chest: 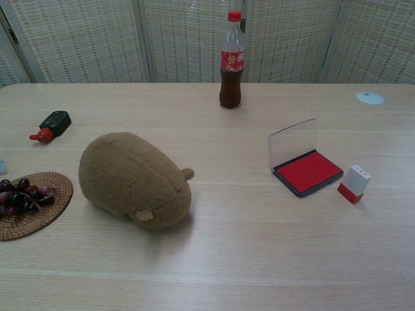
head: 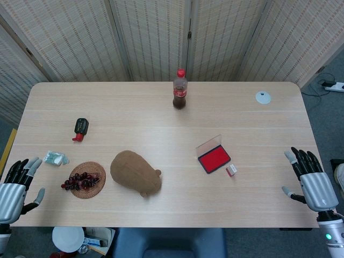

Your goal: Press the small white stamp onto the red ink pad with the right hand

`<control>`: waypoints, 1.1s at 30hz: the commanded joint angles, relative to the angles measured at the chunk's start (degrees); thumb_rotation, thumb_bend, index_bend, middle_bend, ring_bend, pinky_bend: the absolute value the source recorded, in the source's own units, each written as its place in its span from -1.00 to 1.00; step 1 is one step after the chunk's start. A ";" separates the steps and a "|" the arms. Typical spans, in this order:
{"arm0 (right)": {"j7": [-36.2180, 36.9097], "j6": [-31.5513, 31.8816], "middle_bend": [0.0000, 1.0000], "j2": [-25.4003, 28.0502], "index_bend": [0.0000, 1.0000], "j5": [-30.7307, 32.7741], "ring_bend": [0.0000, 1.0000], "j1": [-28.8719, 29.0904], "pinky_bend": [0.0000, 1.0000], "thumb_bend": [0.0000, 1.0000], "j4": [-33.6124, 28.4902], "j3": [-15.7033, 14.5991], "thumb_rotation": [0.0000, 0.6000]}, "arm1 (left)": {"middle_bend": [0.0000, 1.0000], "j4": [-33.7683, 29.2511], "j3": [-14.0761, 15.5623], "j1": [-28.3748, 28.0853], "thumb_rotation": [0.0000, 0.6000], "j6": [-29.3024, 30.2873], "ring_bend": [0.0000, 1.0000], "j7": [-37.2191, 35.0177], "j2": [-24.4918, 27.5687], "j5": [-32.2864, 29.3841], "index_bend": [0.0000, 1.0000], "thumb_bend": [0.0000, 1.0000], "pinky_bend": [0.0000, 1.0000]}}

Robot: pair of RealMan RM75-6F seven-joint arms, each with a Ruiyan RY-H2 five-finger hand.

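The stamp stands beside the open ink pad, right of the counter's middle. Both hands, the left hand and the right hand, hold nothing, fingers spread.

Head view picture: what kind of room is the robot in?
Probably an office or lab set up for robot practice. A plain wooden table stands before folding woven screens, a power strip lies on the floor, and odd props like a plush toy are laid out.

I work in a lab-like test room: pale wooden tabletop, woven folding screens, white power strip on floor.
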 commanded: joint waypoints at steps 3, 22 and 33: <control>-0.09 -0.37 -1.00 -0.03 -1.00 0.08 -1.00 0.10 -1.00 -0.66 0.02 -0.07 1.00 | -1.00 0.02 -0.04 -0.06 1.00 -0.24 -1.00 0.17 -0.08 -0.21 -1.00 -0.14 -1.00; -4.38 -14.89 -0.68 4.31 -0.71 -0.07 -1.00 8.66 -1.00 -0.62 -7.47 -0.53 1.00 | -1.00 0.15 -0.54 0.84 1.00 1.04 -1.00 -2.18 0.61 -1.24 -1.00 -0.15 -1.00; -9.83 -26.11 -0.62 5.35 -0.52 6.61 -1.00 14.68 -1.00 -0.61 -12.54 1.15 1.00 | -1.00 0.24 -0.50 1.52 1.00 2.51 -1.00 -4.41 1.30 -0.61 -1.00 -0.15 -1.00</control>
